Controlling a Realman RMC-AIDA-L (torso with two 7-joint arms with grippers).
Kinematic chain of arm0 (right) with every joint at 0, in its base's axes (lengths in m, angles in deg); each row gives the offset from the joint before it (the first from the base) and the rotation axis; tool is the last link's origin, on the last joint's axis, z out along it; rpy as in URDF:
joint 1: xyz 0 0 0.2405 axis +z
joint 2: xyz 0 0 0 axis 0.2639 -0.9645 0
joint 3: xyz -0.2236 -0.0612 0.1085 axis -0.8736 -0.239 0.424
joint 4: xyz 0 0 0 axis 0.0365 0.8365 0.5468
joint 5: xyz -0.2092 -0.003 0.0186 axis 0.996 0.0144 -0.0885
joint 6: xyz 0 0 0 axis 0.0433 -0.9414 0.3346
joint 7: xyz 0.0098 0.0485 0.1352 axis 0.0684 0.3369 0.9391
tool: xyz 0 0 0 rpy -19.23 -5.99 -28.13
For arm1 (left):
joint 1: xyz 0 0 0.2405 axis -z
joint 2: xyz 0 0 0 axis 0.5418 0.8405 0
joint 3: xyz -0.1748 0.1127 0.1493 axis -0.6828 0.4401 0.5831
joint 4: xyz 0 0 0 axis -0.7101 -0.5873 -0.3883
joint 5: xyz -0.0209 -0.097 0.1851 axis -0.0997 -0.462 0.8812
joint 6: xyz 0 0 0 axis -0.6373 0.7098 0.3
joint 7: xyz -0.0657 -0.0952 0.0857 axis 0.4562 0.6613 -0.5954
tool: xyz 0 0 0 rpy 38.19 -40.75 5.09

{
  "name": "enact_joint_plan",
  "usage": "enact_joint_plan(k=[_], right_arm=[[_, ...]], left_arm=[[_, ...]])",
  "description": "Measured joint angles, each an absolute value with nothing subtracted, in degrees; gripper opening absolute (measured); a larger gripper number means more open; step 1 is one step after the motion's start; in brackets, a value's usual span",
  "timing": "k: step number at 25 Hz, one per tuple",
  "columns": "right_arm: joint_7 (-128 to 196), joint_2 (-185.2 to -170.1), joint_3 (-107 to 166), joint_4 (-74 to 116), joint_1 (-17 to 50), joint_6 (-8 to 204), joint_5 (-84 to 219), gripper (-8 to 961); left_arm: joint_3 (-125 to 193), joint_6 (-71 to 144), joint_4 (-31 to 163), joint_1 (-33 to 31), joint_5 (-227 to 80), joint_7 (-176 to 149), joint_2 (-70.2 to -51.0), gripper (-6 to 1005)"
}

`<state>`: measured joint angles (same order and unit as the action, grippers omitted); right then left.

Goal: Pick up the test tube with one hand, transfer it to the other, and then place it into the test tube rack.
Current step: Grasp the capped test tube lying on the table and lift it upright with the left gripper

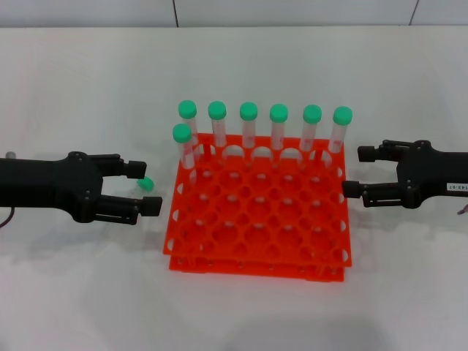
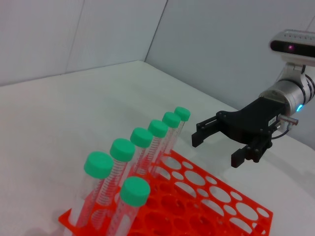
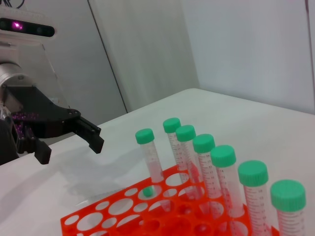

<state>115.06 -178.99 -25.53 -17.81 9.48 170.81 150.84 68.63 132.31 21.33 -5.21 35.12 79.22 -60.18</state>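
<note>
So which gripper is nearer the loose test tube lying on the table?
Left. The left gripper has its open fingers high above the test tube, left of the rack. The right gripper is open, across the rack.

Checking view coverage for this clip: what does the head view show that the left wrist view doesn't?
Of the two, only the head view shows the left pincer, open, over the test tube lying on the table left of the rack. Only the left wrist view shows the right arm's blue light. Both show the open right pincer, the orange rack and seven standing tubes.
</note>
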Motion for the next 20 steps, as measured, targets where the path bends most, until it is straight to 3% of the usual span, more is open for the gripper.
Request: enact_joint_plan(k=[20], right_arm=[[115.1,-179.34,-25.5,-18.2,9.5,170.8,150.8,830]], left_arm=[[68.6,131.9,21.4,-5.6,34.7,78.9,-60.23,879]])
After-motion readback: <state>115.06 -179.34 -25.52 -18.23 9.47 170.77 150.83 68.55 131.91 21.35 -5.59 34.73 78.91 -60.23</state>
